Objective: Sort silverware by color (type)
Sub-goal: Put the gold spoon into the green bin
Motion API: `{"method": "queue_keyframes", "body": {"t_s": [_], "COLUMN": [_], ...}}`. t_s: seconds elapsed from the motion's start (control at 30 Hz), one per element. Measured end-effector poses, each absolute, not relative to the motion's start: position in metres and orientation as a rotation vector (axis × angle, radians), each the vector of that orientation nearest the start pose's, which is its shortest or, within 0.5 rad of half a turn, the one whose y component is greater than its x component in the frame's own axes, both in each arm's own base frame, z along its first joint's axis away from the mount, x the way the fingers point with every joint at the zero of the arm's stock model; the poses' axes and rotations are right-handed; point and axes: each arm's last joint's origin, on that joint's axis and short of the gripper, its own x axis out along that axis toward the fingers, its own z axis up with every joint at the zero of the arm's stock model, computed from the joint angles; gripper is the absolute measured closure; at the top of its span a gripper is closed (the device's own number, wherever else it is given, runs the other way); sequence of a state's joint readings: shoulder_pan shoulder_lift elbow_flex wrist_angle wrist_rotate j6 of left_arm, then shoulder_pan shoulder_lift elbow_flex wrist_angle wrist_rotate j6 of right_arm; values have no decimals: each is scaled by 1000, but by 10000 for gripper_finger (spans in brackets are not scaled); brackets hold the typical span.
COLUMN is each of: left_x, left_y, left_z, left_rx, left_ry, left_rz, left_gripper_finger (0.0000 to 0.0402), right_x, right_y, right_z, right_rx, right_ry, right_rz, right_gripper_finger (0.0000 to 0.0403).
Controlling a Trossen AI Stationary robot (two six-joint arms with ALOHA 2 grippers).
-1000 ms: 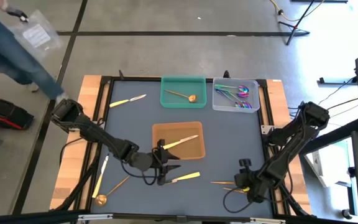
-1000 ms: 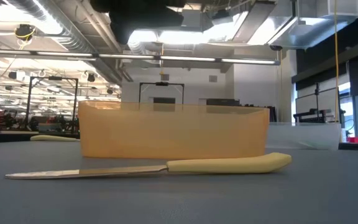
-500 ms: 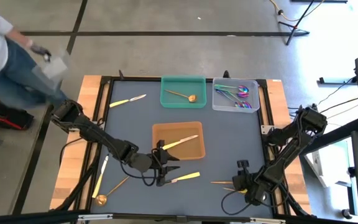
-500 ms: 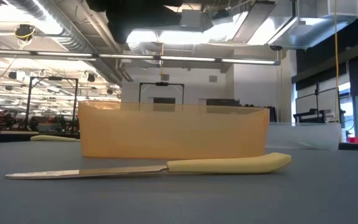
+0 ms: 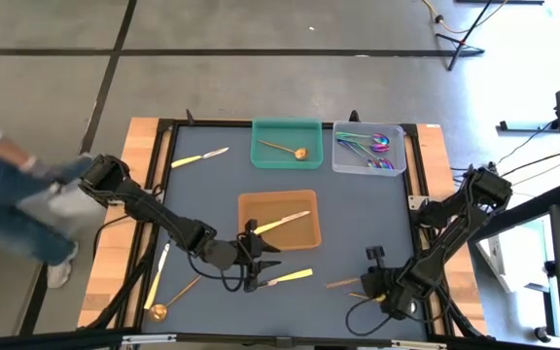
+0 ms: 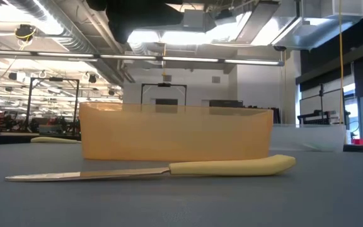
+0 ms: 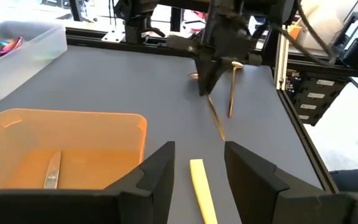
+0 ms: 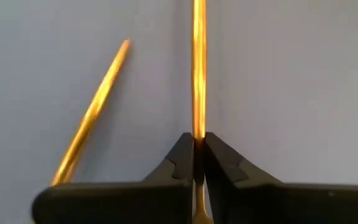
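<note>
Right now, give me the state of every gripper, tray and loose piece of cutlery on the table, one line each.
Right gripper: shut on a gold piece.
Second gold piece: loose beside it.
Left gripper: open, over the yellow-handled knife.
Orange tray: holds one yellow-handled knife.
Green tray: holds one gold spoon.
Clear tray: holds iridescent pieces.
Gold spoon at left edge: lying loose.

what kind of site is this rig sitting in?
Probably a robotics lab or industrial workshop. The low view shows exposed ceiling ducts and metal equipment frames in an open hall; the high view shows a taped concrete floor around the table.
</note>
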State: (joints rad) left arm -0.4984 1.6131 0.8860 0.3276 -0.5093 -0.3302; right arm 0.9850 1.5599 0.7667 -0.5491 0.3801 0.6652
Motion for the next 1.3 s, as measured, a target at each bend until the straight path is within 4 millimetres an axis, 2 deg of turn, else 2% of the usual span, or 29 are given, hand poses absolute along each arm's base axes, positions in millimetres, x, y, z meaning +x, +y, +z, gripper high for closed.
{"method": "queue_keyframes", "body": {"t_s": [0.13, 0.4, 0.6, 0.87, 1.03, 1.2, 1.3], "left_x": [305, 302, 299, 299, 303, 309, 313], "left_y": [-149, -148, -150, -148, -139, -127, -116], "left_z": [211, 205, 201, 201, 200, 200, 201], "left_rx": [-123, -28, 94, 196, 227, 217, 226], "left_ry": [359, 430, 489, 500, 506, 524, 534], "left_rz": [79, 69, -27, -72, -52, -149, -138], "left_gripper_finger": [267, 267, 267, 267, 267, 267, 267], "right_x": [157, 189, 216, 256, 270, 276, 279], "right_y": [201, 156, 115, 59, 22, -17, -40], "right_z": [169, 201, 211, 225, 231, 235, 238], "right_rx": [-288, -301, -335, -374, -381, -345, -318], "right_ry": [1004, 886, 829, 725, 696, 657, 612], "right_rz": [122, -35, -216, -315, -302, -287, -278], "right_gripper_finger": [399, 397, 398, 397, 397, 397, 397]}}
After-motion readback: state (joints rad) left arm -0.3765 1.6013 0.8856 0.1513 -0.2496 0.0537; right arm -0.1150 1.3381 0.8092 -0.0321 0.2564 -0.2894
